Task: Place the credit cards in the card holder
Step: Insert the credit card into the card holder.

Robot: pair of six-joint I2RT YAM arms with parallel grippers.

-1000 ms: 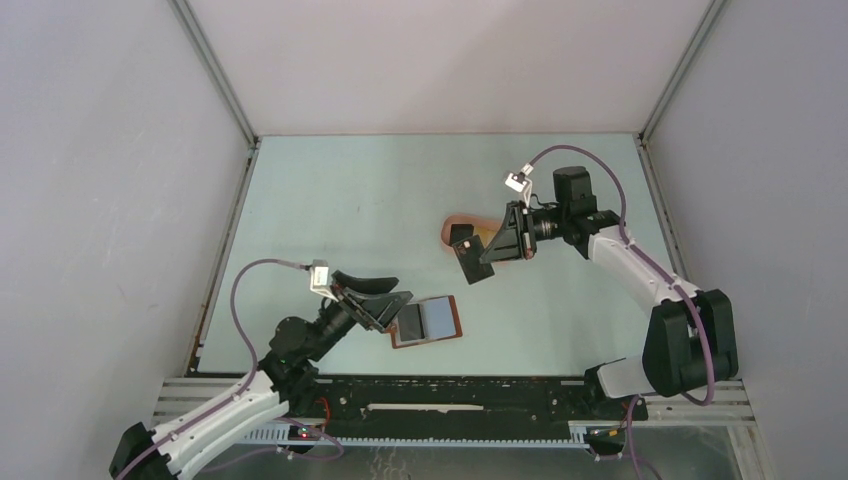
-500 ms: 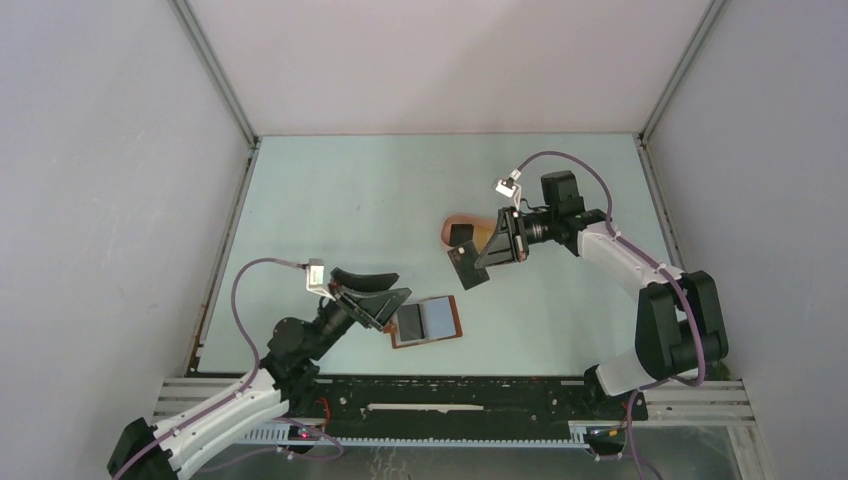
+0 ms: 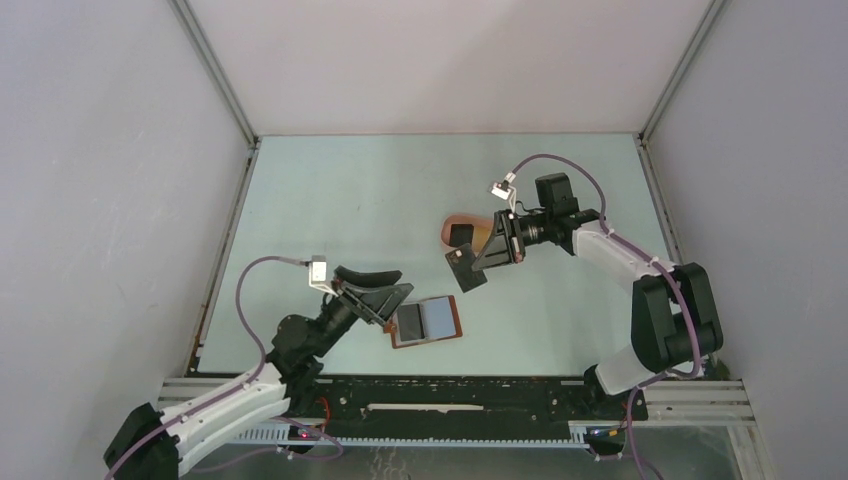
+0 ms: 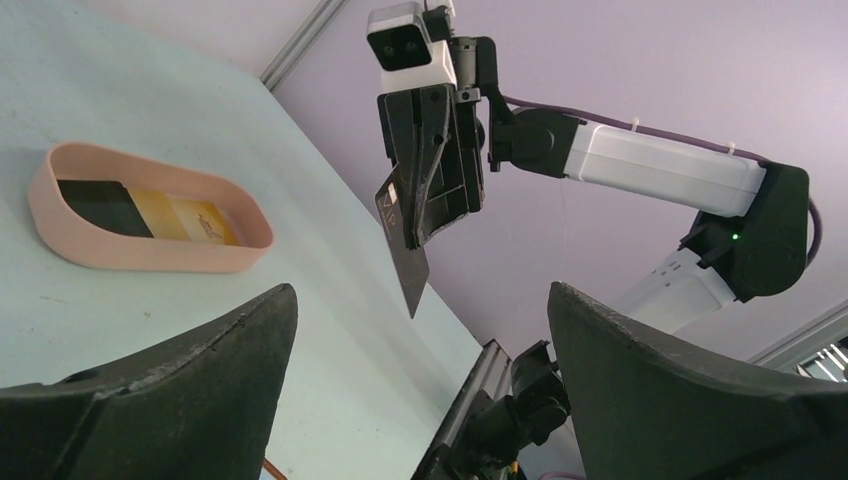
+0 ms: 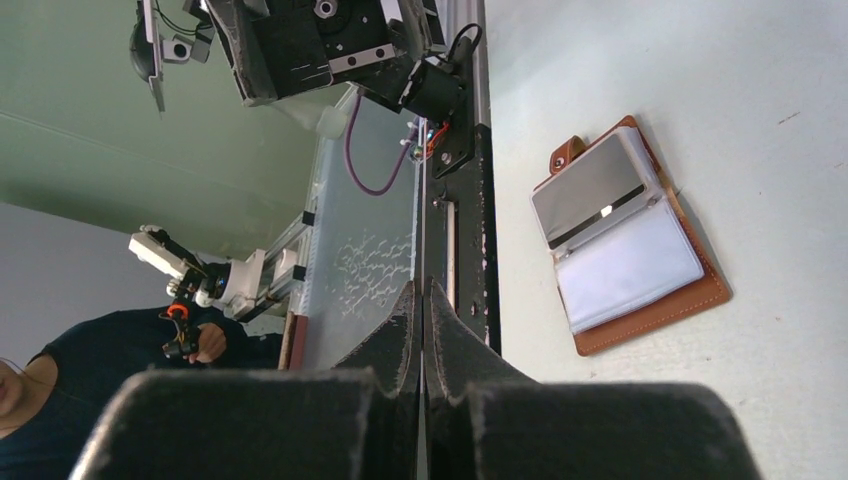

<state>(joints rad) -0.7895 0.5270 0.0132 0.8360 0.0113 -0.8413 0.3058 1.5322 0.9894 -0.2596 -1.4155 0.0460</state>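
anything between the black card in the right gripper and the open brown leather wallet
Nothing visible: bare table lies between the black plastic card, pinched in the right gripper, and the open reddish-brown leather wallet. The open left gripper stands at the wallet's left edge only.

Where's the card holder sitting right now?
In the top view the card holder lies open on the table near its front edge, just right of the left gripper and well forward of the pink tray.

I count two arms: left arm [image 3: 250, 385] and right arm [image 3: 640, 265]. One card holder [image 3: 430, 322]. One pink tray [image 4: 150, 262]. Two black: one black card [image 4: 405, 265] in the right gripper [image 3: 478, 262], a second black card [image 4: 105, 207] in the tray. Tan-yellow cards [image 4: 190, 220]: at least one; overlap prevents a firmer count.
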